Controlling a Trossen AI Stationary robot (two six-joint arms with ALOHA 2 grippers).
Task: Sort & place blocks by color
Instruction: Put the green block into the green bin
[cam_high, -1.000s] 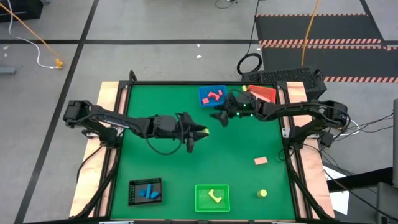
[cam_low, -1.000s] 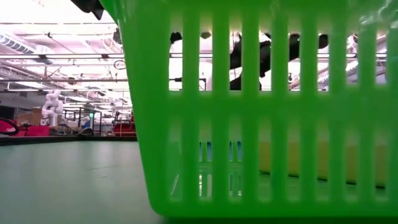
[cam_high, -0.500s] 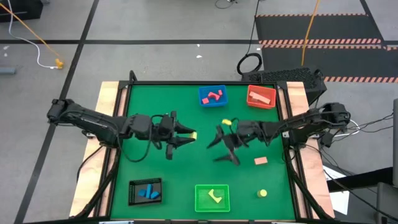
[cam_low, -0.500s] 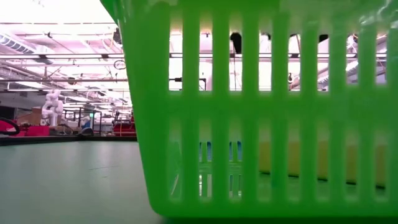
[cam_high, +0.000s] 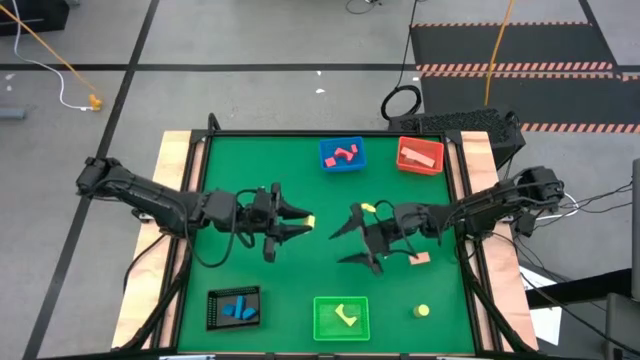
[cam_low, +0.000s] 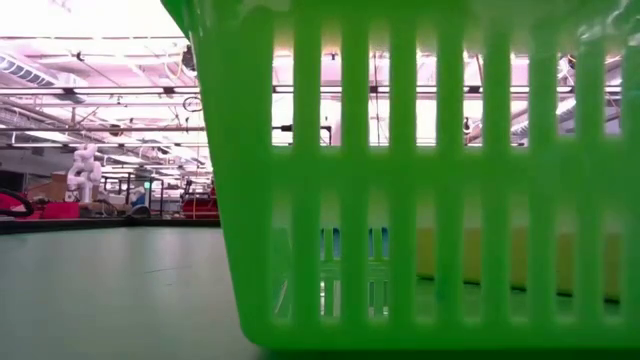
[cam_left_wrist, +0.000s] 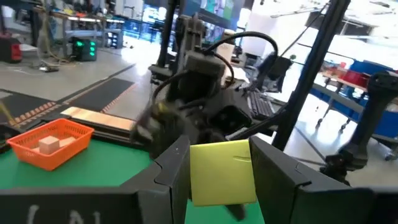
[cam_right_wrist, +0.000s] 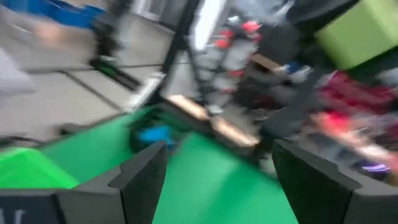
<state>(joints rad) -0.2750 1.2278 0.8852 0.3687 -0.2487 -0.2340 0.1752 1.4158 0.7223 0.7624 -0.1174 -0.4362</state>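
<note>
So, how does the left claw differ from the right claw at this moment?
The left claw is shut on a yellow block, while the right claw is open and holds nothing. The left claw is left of the table's middle; the right claw is right of it, near a tan block. Both hang above the green table, pointing toward each other.

Layout from above: two trays sit side by side at the table's far edge, two more along the near edge. Both grippers face each other at centre. Loose blocks lie right of the near trays.
</note>
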